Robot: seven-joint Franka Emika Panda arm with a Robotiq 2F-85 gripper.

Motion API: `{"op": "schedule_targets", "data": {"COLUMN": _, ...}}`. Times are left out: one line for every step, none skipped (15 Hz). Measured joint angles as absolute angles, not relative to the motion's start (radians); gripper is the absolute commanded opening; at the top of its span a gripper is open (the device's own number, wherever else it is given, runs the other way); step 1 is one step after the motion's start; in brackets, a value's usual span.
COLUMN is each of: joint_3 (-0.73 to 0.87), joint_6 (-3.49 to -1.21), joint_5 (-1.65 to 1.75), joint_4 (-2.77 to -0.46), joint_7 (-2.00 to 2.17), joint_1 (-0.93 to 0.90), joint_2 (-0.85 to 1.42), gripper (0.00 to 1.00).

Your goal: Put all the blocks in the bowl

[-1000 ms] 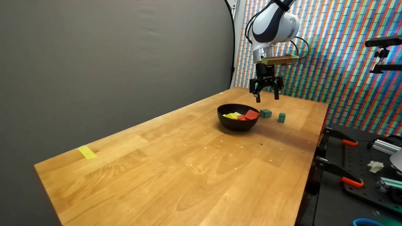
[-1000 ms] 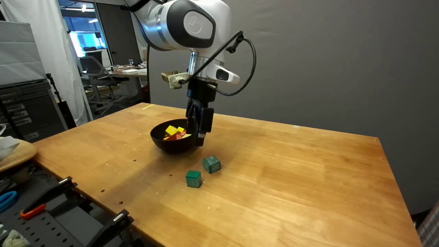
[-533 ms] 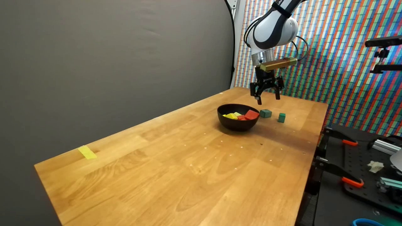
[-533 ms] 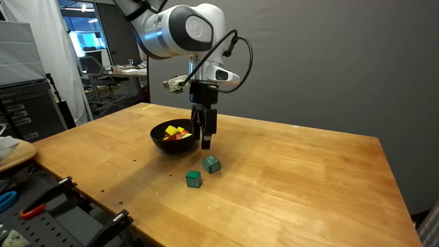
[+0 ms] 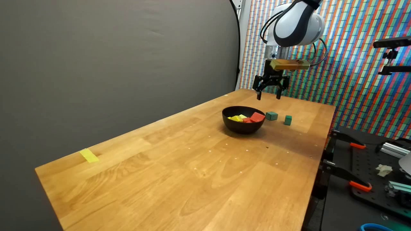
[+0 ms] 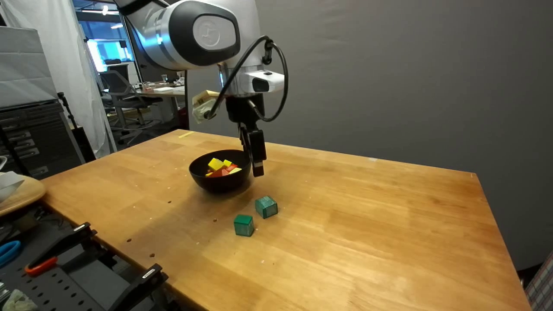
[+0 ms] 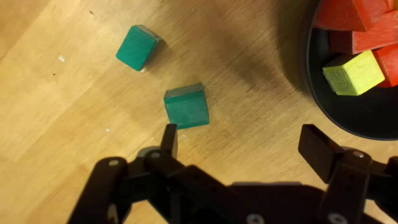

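Find, leftmost in the wrist view, a green block (image 7: 136, 48) well ahead of the fingers (image 7: 169, 137), still to gather; then a second green block (image 7: 187, 107), just past the left-hand fingertip, likewise undone. See the gripper (image 7: 238, 130) spread wide, holding nothing. Count as done the red and yellow blocks (image 6: 216, 164) in the bowl (image 7: 370, 119), ahead and right of the fingers (most of the job, apparently). Read no brand or writing; spot only an illegible round emblem (image 6: 209, 33) on the arm (image 6: 185, 39).
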State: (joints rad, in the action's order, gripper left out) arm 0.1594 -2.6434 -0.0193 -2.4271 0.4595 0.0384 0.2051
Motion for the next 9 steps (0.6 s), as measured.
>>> {"op": "schedule_targets", "data": {"joint_3": 0.159, "joint_6": -2.651, "joint_5": -0.023, "joint_4": -2.433, "joint_7": 0.459, "joint_1": 0.039, "joint_2": 0.202, "gripper": 1.00}}
{"op": "schedule_targets", "data": {"joint_3": 0.159, "joint_6": -2.656, "joint_5": -0.023, "joint_4": -2.436, "joint_7": 0.460, "joint_1": 0.039, "joint_2": 0.201, "gripper": 1.00}}
{"op": "schedule_targets", "data": {"joint_3": 0.159, "joint_6": -2.655, "joint_5": -0.023, "joint_4": -2.436, "joint_7": 0.460, "joint_1": 0.039, "joint_2": 0.203, "gripper": 1.00}}
{"op": "schedule_targets", "data": {"joint_3": 0.160, "joint_6": -2.655, "joint_5": -0.022, "joint_4": -2.434, "joint_7": 0.456, "joint_1": 0.039, "joint_2": 0.210, "gripper": 1.00}}
{"op": "schedule_targets", "data": {"joint_3": 0.160, "joint_6": -2.656, "joint_5": -0.017, "joint_4": -2.430, "joint_7": 0.454, "joint_1": 0.039, "joint_2": 0.222, "gripper": 1.00}}
{"op": "schedule_targets", "data": {"joint_3": 0.161, "joint_6": -2.657, "joint_5": -0.008, "joint_4": -2.424, "joint_7": 0.447, "joint_1": 0.039, "joint_2": 0.240, "gripper": 1.00}}
{"op": "schedule_targets", "data": {"joint_3": 0.164, "joint_6": -2.659, "joint_5": 0.013, "joint_4": -2.416, "joint_7": 0.445, "joint_1": 0.038, "joint_2": 0.260, "gripper": 1.00}}
{"op": "schedule_targets", "data": {"joint_3": 0.168, "joint_6": -2.660, "joint_5": 0.041, "joint_4": -2.407, "joint_7": 0.445, "joint_1": 0.038, "joint_2": 0.282, "gripper": 1.00}}
{"op": "schedule_targets", "data": {"joint_3": 0.172, "joint_6": -2.660, "joint_5": 0.064, "joint_4": -2.397, "joint_7": 0.441, "joint_1": 0.037, "joint_2": 0.306, "gripper": 1.00}}
